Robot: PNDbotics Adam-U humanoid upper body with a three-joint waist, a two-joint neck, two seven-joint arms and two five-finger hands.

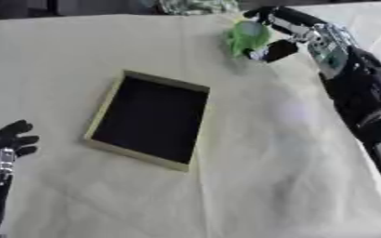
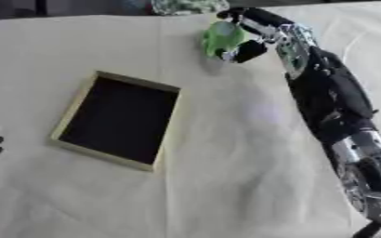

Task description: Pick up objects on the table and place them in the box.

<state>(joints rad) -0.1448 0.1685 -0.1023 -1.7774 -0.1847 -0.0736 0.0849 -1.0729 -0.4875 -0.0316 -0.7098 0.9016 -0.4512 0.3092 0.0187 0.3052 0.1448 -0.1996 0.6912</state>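
Note:
A shallow box (image 1: 104, 111) with a pale wooden rim and a dark inside lies askew on the cream cloth, left of centre. At the far right my right hand (image 1: 285, 27) has its fingers and thumb spread open round a small green object (image 1: 245, 36), which sits on the cloth beyond the box's far right corner. My left hand (image 1: 8, 142) rests open at the lower left, fingers up, apart from the box.
A greenish patterned thing (image 1: 195, 5) lies at the table's far edge, just left of the right hand. The cream cloth (image 1: 275, 158) covers the whole table, with wide bare stretches right of and in front of the box.

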